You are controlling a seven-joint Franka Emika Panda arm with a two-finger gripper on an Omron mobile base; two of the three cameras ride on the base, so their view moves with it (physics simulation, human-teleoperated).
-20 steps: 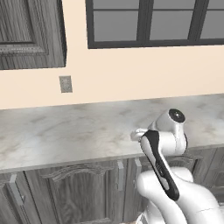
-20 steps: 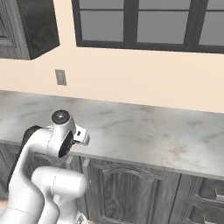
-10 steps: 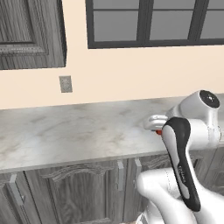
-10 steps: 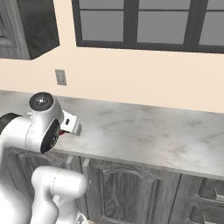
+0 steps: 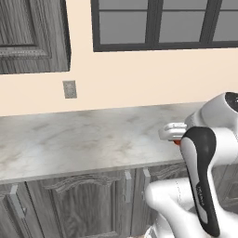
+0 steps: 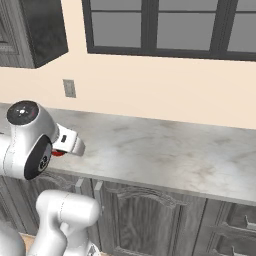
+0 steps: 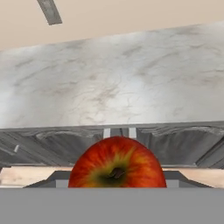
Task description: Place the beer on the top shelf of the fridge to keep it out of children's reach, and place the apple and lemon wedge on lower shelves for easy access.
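Note:
My gripper [image 7: 117, 177] is shut on the apple [image 7: 116, 162], a glossy red apple with a yellow-green patch around its stem end, sitting large at the bottom of the hand view. In the left base view the gripper [image 5: 173, 135] hangs in front of the counter's front edge, and a sliver of the red apple [image 5: 177, 142] peeks out under the white hand. The right base view shows the gripper [image 6: 67, 146] at the left with the apple [image 6: 57, 153] tucked beneath it. The beer, the lemon wedge and the fridge with its shelves are out of view.
A long marble counter [image 5: 83, 139] runs along the beige wall, with dark wood cabinet doors [image 5: 88, 204] below. A wall outlet [image 5: 69, 89], a dark upper cabinet [image 5: 28, 37] and a window [image 6: 170, 25] sit above it.
The arm has swung and its elbow has risen. The hand with the apple has shifted rightward in the left base view and leftward in the right base view. The scene has not shifted.

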